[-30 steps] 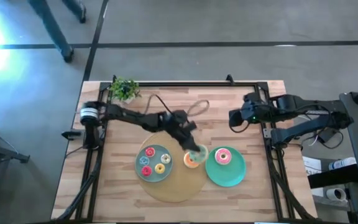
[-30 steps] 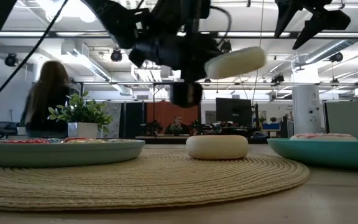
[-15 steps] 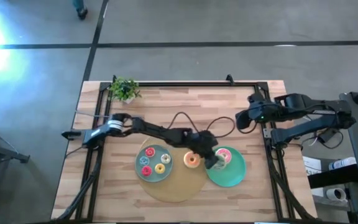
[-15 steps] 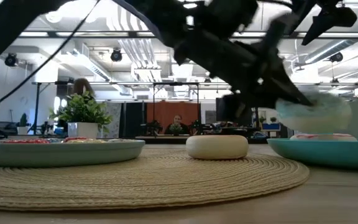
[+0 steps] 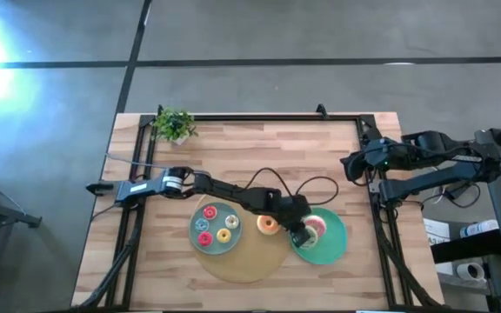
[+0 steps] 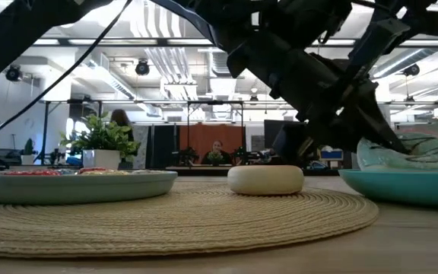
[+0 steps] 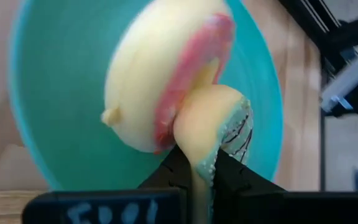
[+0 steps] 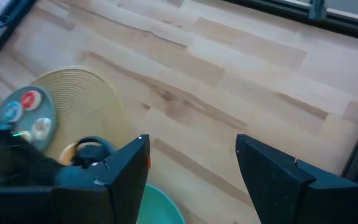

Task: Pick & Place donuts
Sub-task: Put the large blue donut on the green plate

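Observation:
My left gripper [image 5: 303,233] reaches across the woven mat and is shut on a pale green donut [image 7: 219,134] low over the green plate [image 5: 333,248]. A pink donut [image 5: 317,223] lies on that plate right beside the held one and shows behind it in the left wrist view [image 7: 160,81]. An orange donut [image 5: 269,223] rests flat on the mat. The grey-blue plate [image 5: 195,217] carries five small donuts. My right gripper [image 5: 348,165] hangs open above the table's right edge, touching nothing. My left gripper pinches the pale green donut by its rim [image 7: 205,163] between the two fingers [image 7: 166,173], coming slanting down from the table's left. The donut stands tilted on edge [image 6: 411,149] close against the pink donut. Whether it touches the plate I cannot tell.
A round woven mat [image 5: 242,261] lies under both plates' inner sides. A small potted plant [image 5: 174,126] stands at the far left corner. A black frame rail [image 5: 259,117] borders the table. Bare wood lies open at the far middle and near edge.
My left gripper, carrying the pale green donut, has swung from above the orange donut toward the table's right and down onto the green plate beside the pink donut. The donut has tipped from flat to on edge. My right arm has drawn back toward the right edge.

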Robot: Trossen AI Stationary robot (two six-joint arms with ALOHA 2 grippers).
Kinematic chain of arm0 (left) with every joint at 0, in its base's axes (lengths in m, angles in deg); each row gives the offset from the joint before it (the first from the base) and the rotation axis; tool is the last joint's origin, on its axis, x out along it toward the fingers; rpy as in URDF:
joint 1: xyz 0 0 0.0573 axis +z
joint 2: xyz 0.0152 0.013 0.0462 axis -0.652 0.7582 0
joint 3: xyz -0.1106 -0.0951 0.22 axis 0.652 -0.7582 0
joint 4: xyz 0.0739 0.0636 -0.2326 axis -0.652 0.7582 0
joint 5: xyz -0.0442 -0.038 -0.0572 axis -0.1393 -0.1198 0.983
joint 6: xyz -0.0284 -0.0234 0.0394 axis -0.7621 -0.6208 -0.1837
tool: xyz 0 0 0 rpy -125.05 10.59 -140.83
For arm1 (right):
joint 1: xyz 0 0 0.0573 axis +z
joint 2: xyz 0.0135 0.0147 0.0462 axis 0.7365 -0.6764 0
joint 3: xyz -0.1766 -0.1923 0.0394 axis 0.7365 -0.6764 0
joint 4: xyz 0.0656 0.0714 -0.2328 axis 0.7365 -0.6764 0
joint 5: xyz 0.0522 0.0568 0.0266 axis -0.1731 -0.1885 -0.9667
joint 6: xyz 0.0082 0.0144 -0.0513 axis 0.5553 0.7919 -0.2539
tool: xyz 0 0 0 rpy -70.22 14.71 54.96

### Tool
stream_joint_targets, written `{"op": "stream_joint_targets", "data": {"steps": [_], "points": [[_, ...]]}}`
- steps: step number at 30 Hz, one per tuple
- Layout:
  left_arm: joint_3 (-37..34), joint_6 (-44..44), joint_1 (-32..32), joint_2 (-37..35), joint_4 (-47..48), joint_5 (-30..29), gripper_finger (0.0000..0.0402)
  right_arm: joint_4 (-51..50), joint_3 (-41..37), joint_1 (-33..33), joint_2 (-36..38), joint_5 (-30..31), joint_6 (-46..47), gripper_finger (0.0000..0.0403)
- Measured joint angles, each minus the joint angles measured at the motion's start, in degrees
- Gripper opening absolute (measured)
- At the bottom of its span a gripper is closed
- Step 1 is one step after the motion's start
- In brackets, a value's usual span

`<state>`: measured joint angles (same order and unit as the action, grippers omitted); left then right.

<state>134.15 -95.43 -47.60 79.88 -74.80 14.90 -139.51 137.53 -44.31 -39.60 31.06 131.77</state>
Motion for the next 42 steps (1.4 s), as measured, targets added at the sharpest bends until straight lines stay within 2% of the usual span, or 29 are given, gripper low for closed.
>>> {"op": "stream_joint_targets", "data": {"steps": [7,16,26,36,42], "points": [[1.0,3.3,-1.3,-1.4,-0.8,-9.4,0.0018,0.2,-3.2,0.0,0.1,-0.3,0.2,0.0231],[0.7,4.3,-4.0,-1.4,-3.5,-9.7,0.0019,2.3,-3.9,0.0,0.1,0.0,-0.1,0.0231],[-0.3,2.7,-3.7,0.6,-3.2,-10.6,0.0024,4.3,-4.0,0.0,0.0,0.3,-0.1,0.023],[-0.2,2.7,-3.8,0.4,-2.8,-9.5,0.0132,5.0,-4.0,0.0,0.0,0.3,0.2,0.023],[-0.1,4.3,-3.7,-1.8,0.0,-9.6,0.0147,5.0,-4.1,0.0,-0.1,0.4,-0.1,0.0231]]}}
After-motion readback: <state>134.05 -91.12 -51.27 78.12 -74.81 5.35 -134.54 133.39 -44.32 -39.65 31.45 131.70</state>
